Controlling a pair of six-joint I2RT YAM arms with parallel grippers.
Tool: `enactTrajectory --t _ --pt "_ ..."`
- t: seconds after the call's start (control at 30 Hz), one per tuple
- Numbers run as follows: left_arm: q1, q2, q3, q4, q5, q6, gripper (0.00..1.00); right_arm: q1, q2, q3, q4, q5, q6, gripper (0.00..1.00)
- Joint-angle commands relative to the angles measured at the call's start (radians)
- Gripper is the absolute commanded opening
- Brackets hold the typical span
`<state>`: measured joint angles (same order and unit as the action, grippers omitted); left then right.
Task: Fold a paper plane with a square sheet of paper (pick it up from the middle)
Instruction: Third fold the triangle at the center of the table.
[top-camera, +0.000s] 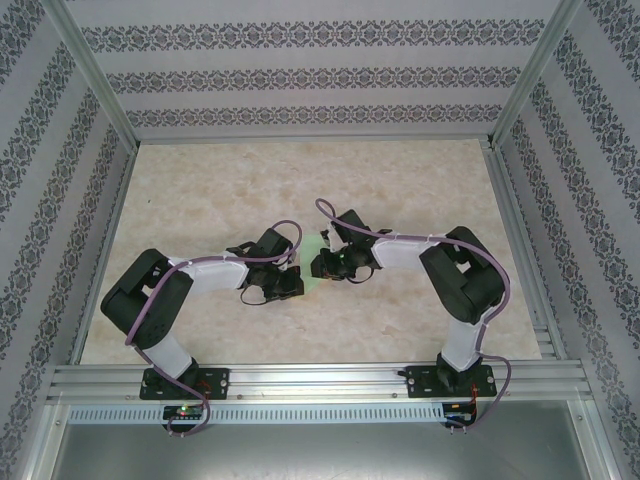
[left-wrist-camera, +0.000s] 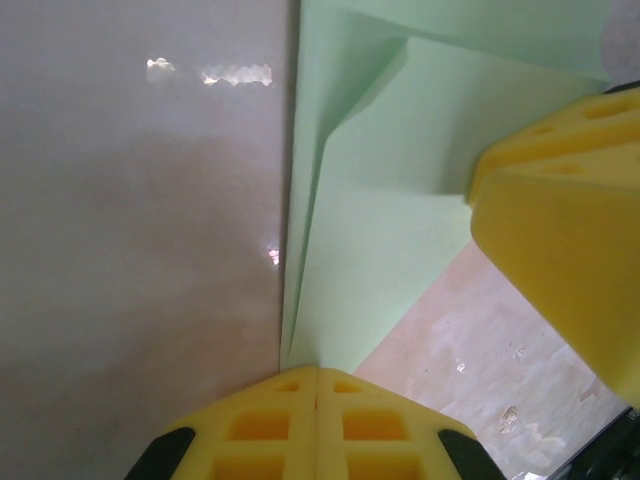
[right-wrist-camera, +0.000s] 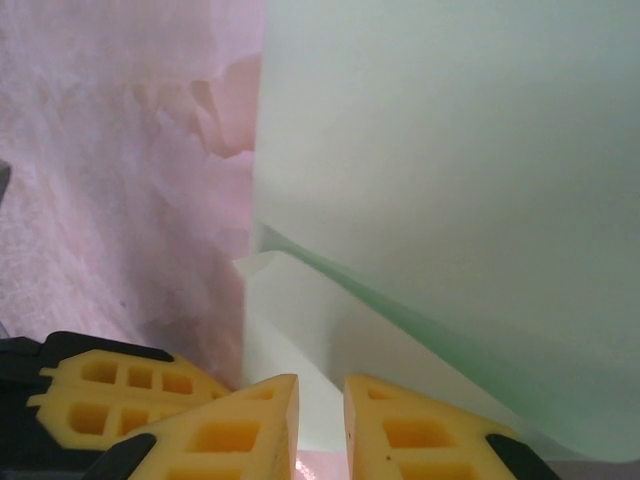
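The paper (left-wrist-camera: 400, 200), pale green and partly folded, sits mid-table (top-camera: 300, 170) between the two grippers. The left gripper (left-wrist-camera: 317, 370), just left of the paper, is clamped tight on its edge. The right gripper (right-wrist-camera: 320, 385), just right of it, is nearly closed. A folded flap runs into its narrow gap, but whether it is pinched is unclear.

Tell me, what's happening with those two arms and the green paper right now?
Left gripper shut on the edge of the green paper. Right gripper nearly closed around a flap, grip unclear. Paper partly folded, creases visible. Nothing in the way.
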<state>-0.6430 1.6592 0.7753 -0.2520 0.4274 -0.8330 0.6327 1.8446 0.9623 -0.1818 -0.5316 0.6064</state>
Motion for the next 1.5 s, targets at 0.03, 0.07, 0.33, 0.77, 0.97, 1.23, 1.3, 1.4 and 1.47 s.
enactTrajectory --t 0.03,0.07,0.33,0.77,0.97,1.23,1.3,1.4,1.47 --pt "-0.004 0.032 -0.008 -0.072 -0.081 -0.012 0.01 -0.008 0.026 0.029 0.019 -0.016 -0.025 0.20" --pt "-0.003 0.028 -0.006 -0.072 -0.078 -0.009 0.01 -0.008 0.028 0.031 0.015 -0.016 -0.027 0.19" --pt "-0.003 -0.049 0.031 0.020 -0.012 0.037 0.04 -0.009 0.039 0.032 -0.014 -0.004 -0.040 0.20" --pt "-0.004 0.052 0.058 0.098 0.012 0.012 0.04 -0.008 0.039 0.035 -0.018 -0.015 -0.040 0.19" --pt "-0.003 0.077 0.040 0.007 -0.033 0.009 0.02 -0.016 0.015 0.044 -0.001 -0.011 -0.025 0.15" --pt "-0.004 0.088 0.019 -0.052 -0.099 -0.023 0.00 -0.051 -0.099 -0.043 0.086 0.031 0.005 0.11" --pt "-0.004 0.091 0.015 -0.047 -0.101 -0.034 0.00 -0.052 -0.101 -0.064 0.088 0.030 0.005 0.09" --pt "-0.004 0.094 0.017 -0.055 -0.110 -0.043 0.00 -0.044 -0.084 -0.077 0.089 0.022 0.004 0.08" --pt "-0.003 0.096 0.015 -0.060 -0.114 -0.047 0.00 -0.031 -0.069 -0.074 0.086 0.019 0.002 0.07"
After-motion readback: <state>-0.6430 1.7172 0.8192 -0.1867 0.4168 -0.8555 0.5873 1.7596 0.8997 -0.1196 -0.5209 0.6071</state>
